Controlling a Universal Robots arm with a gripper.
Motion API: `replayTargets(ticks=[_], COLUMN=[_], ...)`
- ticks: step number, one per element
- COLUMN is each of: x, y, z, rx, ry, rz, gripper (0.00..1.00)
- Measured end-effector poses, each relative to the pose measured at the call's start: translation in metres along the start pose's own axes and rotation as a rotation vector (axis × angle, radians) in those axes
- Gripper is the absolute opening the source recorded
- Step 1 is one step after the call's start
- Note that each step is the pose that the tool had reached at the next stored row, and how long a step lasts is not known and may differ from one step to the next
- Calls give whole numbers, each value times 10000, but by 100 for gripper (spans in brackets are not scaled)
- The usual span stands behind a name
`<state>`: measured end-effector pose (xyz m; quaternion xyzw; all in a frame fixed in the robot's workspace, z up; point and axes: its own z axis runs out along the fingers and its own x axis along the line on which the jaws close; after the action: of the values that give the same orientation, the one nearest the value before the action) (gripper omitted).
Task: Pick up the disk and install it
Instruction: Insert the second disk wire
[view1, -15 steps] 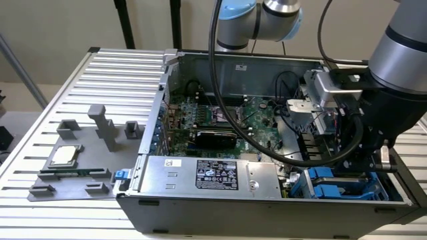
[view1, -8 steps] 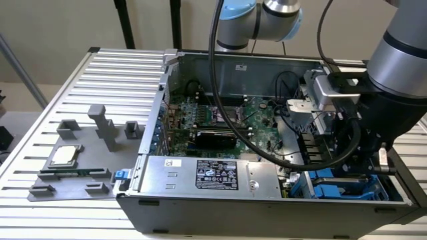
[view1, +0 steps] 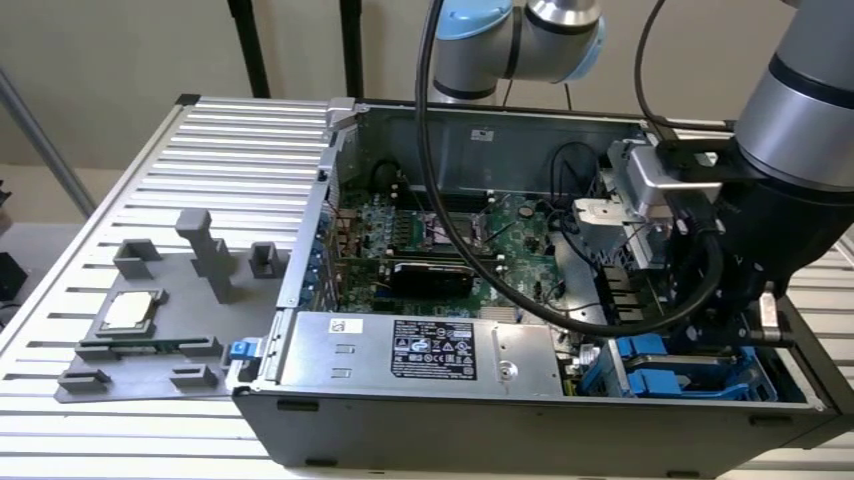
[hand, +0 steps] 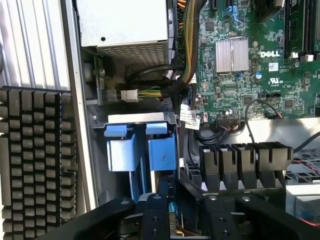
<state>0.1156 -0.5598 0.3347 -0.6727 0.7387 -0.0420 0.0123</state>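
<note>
The arm reaches down into the open computer case (view1: 307, 250), its gripper (hand: 170, 215) low over the drive bay at the exterior view's right front corner. The disk (hand: 140, 150) sits upright in that bay, blue frame tabs uppermost, just beside the grey power supply (view1: 414, 350). Whether the fingers grasp the frame or have let go cannot be told. The drive looks rigid, fairly heavy and shock-sensitive; its smooth metal faces seem slippery, so the blue plastic frame's edges appear the safer place to hold.
</note>
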Motion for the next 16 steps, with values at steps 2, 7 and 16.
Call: replayTargets(ticks=[2, 7, 16], x=[2, 8, 19], y=[15, 62, 151], z=[-11, -39, -76], rx=[0, 0, 0], ry=[0, 0, -1], rz=[0, 0, 1], gripper=[100, 100, 100])
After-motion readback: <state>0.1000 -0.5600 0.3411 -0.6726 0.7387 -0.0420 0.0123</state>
